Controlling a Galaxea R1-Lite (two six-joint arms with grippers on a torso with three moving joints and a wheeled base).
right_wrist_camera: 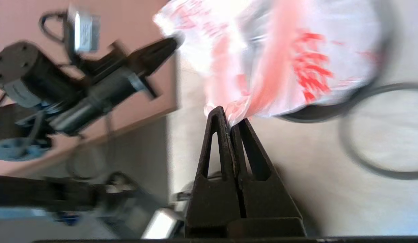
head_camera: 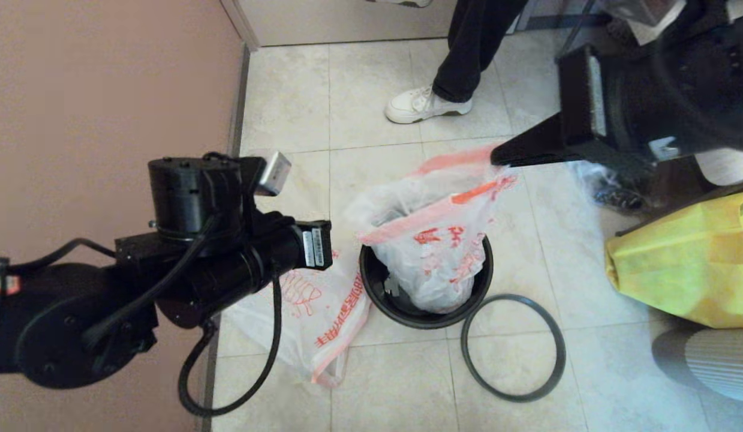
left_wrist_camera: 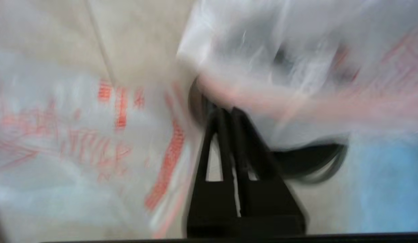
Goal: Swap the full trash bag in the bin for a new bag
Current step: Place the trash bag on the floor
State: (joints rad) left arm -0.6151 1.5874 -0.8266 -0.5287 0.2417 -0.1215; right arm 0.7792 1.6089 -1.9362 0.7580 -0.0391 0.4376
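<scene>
**Bag change: bag lifted at the bin**

The bin [head_camera: 401, 300] stands on the tiled floor [head_camera: 383, 78], with its ring [head_camera: 513, 347] removed and lying flat on the tiles just beside it. Removing the ring presumably frees the bag rim for lifting.

A white bag with red print [head_camera: 434, 252] sits in the bin, its upper part drawn up and toward the right gripper [head_camera: 497, 158]. That gripper's fingers are closed on the pink-orange handle edge, as the right wrist view confirms [right_wrist_camera: 233, 118]. The grip at the handle likely keeps the mouth high so the bag can clear the bin wall. Whether this bag contains bottles cannot be determined.

The left gripper [left_wrist_camera: 225, 113] is closed, its tip at the opposite edge of the same bag near the bin rim. The left wrist view is too blurred to confirm whether plastic is pinched between the fingers.

A second printed bag [head_camera: 323, 318] lies flat on the floor against the bin's left side, partly under the left arm. It appears empty.

Room: pale square tiles, a pink wall [head_camera: 95, 84] on the left, a yellow fabric bag [head_camera: 689, 264] on the right, and a bystander's shoe [head_camera: 422, 105] beyond the bin.
</scene>
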